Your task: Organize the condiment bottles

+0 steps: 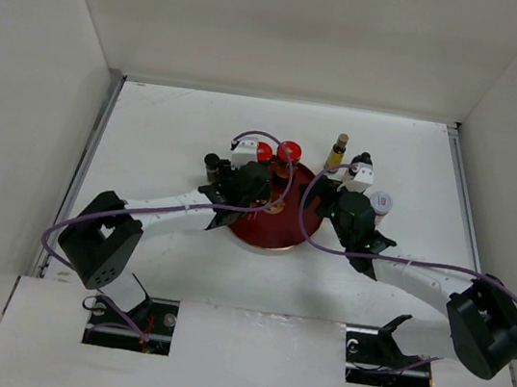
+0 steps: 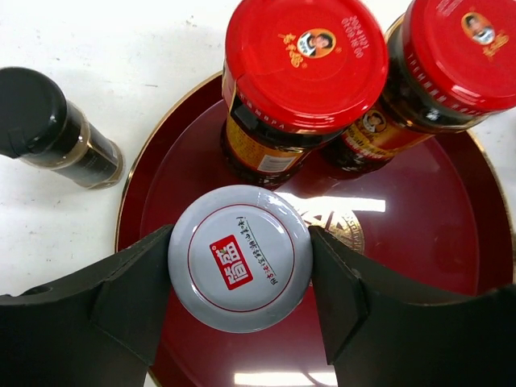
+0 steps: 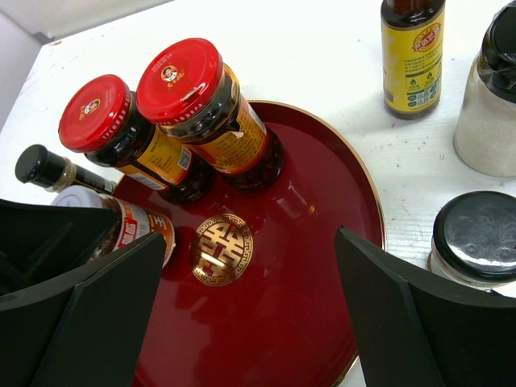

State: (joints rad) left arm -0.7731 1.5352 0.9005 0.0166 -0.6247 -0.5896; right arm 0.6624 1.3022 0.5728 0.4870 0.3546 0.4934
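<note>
Dark red lacquer covers the round tray [image 2: 419,234], which is set on the white tabletop [image 2: 121,48] and is marked at its centre with a gold emblem [image 3: 221,248]. On the far part of the tray a red-lidded jar [image 2: 305,60] and a second red-lidded jar [image 2: 459,48] are stood upright, close side by side; both are filled with a dark brown paste.

A silver-lidded jar [image 2: 239,258] is gripped by the left end effector [image 2: 242,270], one black finger pressed against each side of the lid. The jar is held over the near left part of the tray; whether its base rests there cannot be told.

The right end effector [image 3: 250,274] is held wide open above the tray, with nothing between its fingers.

Off the tray, a black-capped bottle [image 2: 56,129] is stood on the tabletop just beside the left rim. To the right of the tray an amber bottle [image 3: 411,56] with a yellow label, a clear shaker [image 3: 488,113] of whitish contents and a dark-lidded jar [image 3: 480,238] are placed on the tabletop.
</note>
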